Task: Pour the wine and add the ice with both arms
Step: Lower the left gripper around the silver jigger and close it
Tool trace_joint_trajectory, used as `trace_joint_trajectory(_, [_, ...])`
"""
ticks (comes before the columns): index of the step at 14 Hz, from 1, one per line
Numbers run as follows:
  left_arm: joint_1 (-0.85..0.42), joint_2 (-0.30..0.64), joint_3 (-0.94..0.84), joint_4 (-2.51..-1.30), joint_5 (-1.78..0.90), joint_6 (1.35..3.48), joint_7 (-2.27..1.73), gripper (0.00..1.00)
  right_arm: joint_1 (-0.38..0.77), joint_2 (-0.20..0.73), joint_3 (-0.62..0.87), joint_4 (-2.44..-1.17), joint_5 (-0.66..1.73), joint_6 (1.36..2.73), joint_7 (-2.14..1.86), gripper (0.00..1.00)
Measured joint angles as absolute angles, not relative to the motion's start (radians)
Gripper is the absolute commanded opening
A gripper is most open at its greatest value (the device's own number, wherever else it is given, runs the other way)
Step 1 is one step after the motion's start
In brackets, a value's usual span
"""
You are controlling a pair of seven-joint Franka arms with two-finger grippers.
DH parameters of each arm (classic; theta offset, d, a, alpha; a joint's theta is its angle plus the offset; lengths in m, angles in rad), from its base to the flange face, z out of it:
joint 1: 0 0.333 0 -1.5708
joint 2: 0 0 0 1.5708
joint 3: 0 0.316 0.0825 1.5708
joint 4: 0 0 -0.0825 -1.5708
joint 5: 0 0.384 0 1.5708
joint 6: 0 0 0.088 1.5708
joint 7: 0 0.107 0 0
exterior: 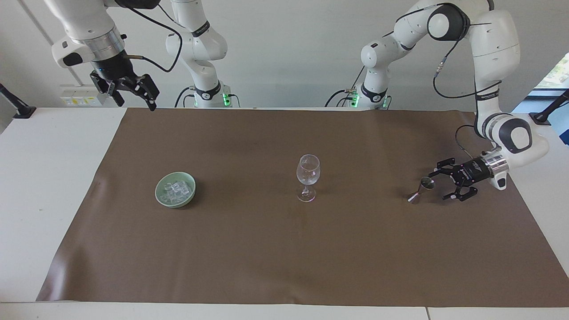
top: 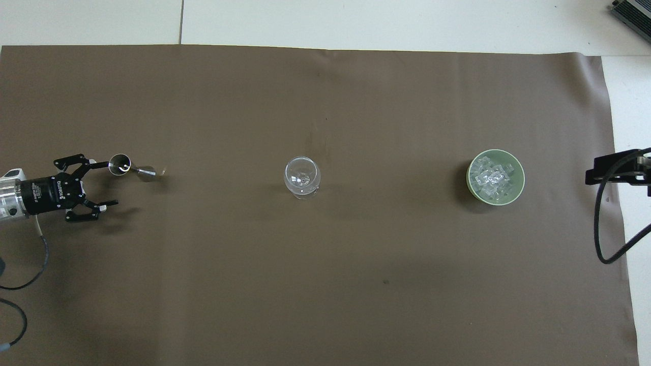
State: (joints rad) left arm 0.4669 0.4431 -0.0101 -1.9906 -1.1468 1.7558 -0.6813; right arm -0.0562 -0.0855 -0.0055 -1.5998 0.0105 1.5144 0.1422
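Jigger [exterior: 421,188] stands on brown mat [exterior: 284,266] near left-arm edge, your left gripper [exterior: 444,184] just beside it, jaws wide, empty. Reach step; next, straddle waist, close. Wine glass [exterior: 307,177] mid-mat. Ice [exterior: 176,190] in green bowl [exterior: 161,198]. Right gripper [exterior: 133,92] open, waiting over corner.

Bright, even daylight fills both views. Soft, faint shadows lie beside the glass [exterior: 307,177] and bowl [exterior: 175,190]. Everything looks sharp, without glare or edge distortion.
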Motion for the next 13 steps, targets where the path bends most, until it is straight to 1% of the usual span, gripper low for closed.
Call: trace_joint_trajectory(13, [0.415,0.429,-0.026,-2.046,-1.295,1.837,-0.649,1.0,-0.056,-0.085,-0.005,-1.6,0.01,1.514,0.142,1.0])
